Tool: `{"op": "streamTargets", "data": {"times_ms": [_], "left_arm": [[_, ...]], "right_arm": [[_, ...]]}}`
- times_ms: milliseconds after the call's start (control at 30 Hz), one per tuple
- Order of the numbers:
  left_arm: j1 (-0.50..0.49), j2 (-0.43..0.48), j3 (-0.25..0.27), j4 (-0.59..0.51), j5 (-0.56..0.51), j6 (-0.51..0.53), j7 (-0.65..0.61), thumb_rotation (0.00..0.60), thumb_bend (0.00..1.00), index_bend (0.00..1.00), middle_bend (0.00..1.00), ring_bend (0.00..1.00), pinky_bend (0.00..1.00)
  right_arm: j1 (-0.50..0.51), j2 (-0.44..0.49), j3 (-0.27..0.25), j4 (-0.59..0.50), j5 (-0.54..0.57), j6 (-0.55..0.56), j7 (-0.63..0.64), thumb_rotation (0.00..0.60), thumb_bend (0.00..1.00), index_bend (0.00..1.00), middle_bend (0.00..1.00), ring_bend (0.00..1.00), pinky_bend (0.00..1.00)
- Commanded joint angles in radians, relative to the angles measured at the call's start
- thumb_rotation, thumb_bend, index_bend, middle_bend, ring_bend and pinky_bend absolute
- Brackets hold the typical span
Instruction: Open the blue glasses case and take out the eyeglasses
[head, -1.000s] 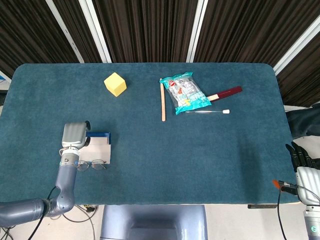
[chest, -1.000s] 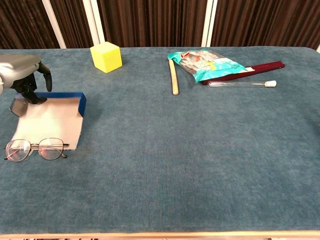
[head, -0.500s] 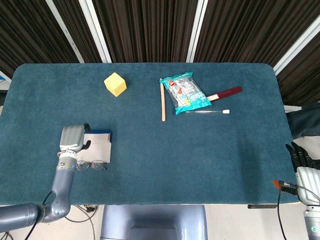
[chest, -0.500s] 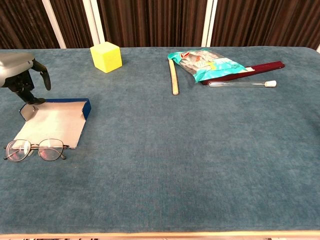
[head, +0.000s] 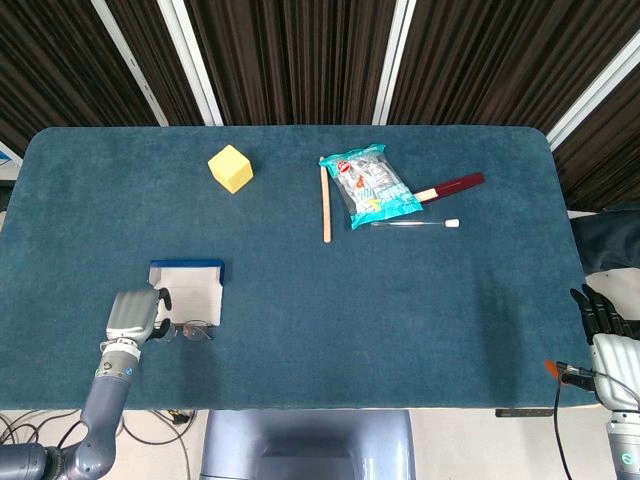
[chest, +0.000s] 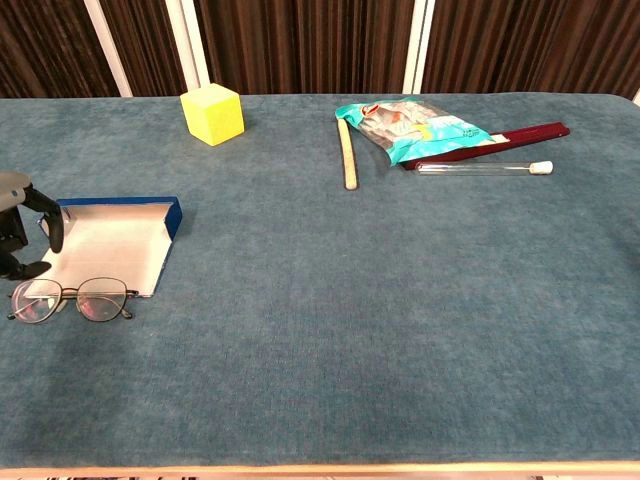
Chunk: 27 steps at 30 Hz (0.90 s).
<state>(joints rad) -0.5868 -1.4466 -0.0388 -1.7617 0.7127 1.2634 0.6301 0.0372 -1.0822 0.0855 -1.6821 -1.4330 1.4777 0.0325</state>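
Observation:
The blue glasses case (head: 187, 285) lies flat and open near the table's left front, its pale lining facing up (chest: 110, 245). The eyeglasses (chest: 72, 298) rest on the cloth just in front of the case, outside it; in the head view the eyeglasses (head: 190, 329) lie right of my left hand. My left hand (head: 130, 317) hovers at the case's left front corner, holding nothing; in the chest view this left hand (chest: 22, 235) shows at the left edge, its fingers pointing down. My right hand (head: 603, 326) sits off the table's right front corner, empty, fingers extended.
A yellow cube (head: 230, 168) stands at the back left. A wooden stick (head: 326, 204), a snack packet (head: 370, 186), a dark red bar (head: 455, 185) and a clear tube (head: 415, 223) lie at the back centre-right. The teal cloth covers the table (head: 400, 320).
My left hand let go of the case's far left corner and drew back toward the front edge. The raised case dropped flat and lies open.

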Motion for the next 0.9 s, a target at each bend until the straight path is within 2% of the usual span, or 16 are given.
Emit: {"op": "streamTargets", "data": {"times_ms": [33, 333, 900], "left_arm": [[0.004, -0.018, 0.002, 0.009, -0.002, -0.001, 0.003, 0.6, 0.36, 0.5, 1.0, 1.0, 1.0], [0.002, -0.065, 0.001, 0.02, 0.001, 0.003, 0.033, 0.6, 0.36, 0.51, 1.0, 1.0, 1.0], [0.016, -0.07, 0.003, 0.028, -0.004, -0.008, 0.046, 0.6, 0.36, 0.51, 1.0, 1.0, 1.0]], "right_arm": [[0.0, 0.0, 0.0, 0.0, 0.0, 0.0, 0.001, 0.6, 0.17, 0.0, 0.0, 0.0, 0.18], [0.0, 0.002, 0.002, -0.001, 0.002, 0.0, 0.004, 0.6, 0.17, 0.0, 0.0, 0.0, 0.18], [0.0, 0.002, 0.0, -0.003, -0.001, 0.0, 0.005, 0.6, 0.17, 0.0, 0.0, 0.0, 0.18]]}}
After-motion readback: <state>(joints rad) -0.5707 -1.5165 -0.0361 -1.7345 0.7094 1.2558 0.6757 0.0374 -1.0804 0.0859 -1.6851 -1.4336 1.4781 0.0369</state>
